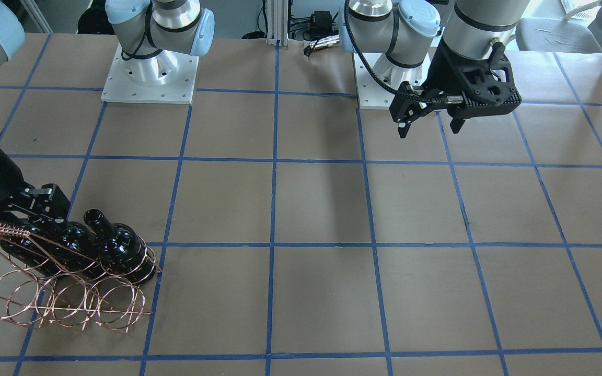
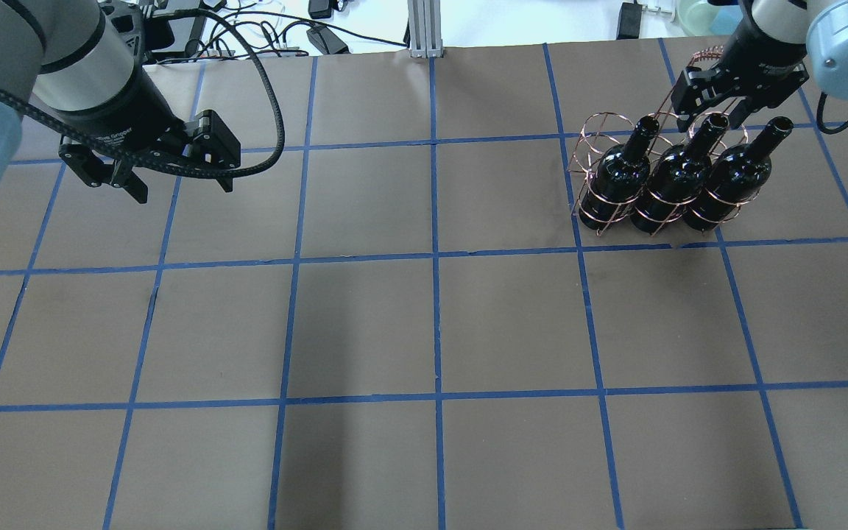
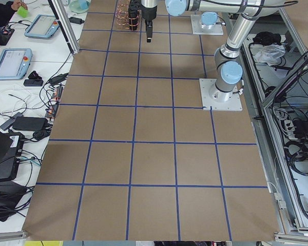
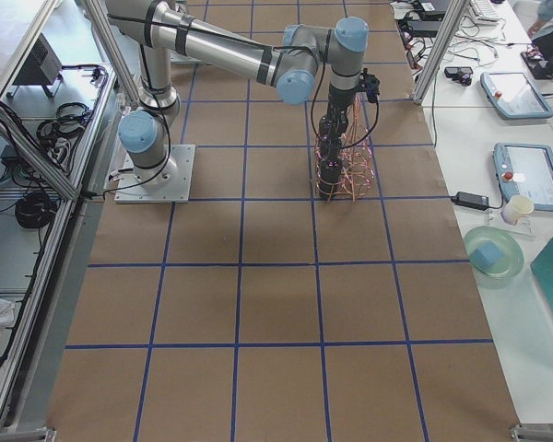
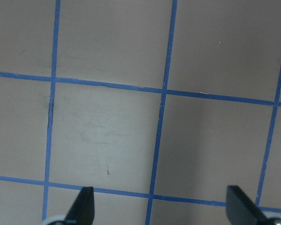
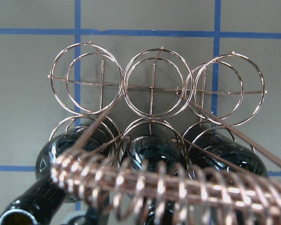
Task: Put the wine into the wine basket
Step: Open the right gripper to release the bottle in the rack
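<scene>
we see the right gripper (image 2: 711,110) spread astride the wine basket's handle; the left gripper (image 5: 160,196) gapes wide, empty.

Robotics lab: blue-taped grid table (image 2: 365,324), bolted arm bases (image 1: 175,83), teach pendants (image 4: 533,175), loose cables (image 4: 32,210).

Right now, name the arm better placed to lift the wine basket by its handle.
Right, probably. The right pincer sits at the handle of the wine basket, above the seated bottles; the left pincer hangs open at the table's other end.
</scene>
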You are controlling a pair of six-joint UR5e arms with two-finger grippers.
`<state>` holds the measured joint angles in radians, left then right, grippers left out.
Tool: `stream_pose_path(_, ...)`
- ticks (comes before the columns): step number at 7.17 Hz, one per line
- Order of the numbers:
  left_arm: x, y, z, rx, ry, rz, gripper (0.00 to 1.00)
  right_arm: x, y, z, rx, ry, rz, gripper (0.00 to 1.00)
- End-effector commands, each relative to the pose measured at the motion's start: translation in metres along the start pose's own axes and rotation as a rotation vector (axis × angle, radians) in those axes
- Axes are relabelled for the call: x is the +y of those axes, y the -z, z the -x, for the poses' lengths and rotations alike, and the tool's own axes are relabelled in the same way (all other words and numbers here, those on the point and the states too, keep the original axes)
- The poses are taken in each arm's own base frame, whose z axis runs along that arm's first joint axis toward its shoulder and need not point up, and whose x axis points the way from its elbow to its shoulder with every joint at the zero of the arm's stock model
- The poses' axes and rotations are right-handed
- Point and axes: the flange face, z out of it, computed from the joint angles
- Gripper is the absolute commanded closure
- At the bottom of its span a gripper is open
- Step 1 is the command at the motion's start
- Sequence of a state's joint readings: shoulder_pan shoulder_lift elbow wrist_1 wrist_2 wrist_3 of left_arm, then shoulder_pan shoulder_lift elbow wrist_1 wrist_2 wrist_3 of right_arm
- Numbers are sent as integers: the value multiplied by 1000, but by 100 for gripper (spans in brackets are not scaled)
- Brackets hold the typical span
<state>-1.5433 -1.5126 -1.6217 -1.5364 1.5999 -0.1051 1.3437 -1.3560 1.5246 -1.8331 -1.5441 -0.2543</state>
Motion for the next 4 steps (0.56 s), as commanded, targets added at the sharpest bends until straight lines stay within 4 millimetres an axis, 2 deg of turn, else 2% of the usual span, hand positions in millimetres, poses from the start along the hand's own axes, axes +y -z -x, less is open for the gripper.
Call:
stream_pose_path(1,-3,5,15,-3,38,-10,0,17,67,30,2,-36,-26,0)
stream_pose_path(3,8,16,12,3,31,-26,0,57,100,137,-4,-134,-11,0)
stream_pose_path(4,7,15,15,7,37,-21,0,72,101,177,27,-144,-9,0)
